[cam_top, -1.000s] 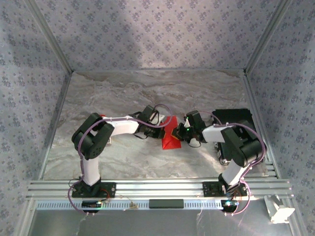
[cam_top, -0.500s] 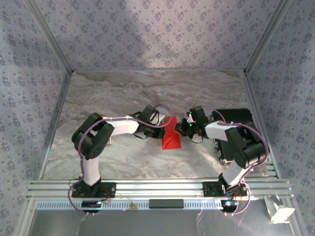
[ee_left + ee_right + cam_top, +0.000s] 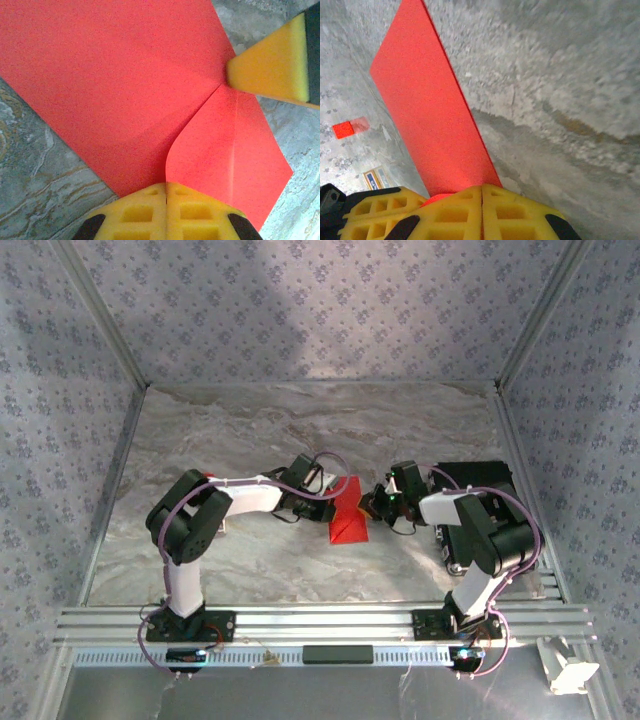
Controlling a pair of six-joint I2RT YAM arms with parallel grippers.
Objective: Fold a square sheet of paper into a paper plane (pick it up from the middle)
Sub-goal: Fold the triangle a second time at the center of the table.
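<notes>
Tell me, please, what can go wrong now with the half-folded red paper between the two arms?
The shut left tool sits at the edge of the folded flap of the thin bright red paper sheet; if it slides, the flap may lift and the crease go crooked.
The shut right tool meets the sheet's edge; a push could crumple it or drag it over the grey marbled table.

Robotics lab test cell: a marble-patterned tabletop [image 3: 300, 430] enclosed by grey floral-print walls [image 3: 300, 310]. Slotted aluminium rails [image 3: 320, 622] run along the 6 o'clock edge, with the left arm [image 3: 245, 495] bolted at 7 o'clock and the right arm [image 3: 440, 508] at 5 o'clock.
</notes>
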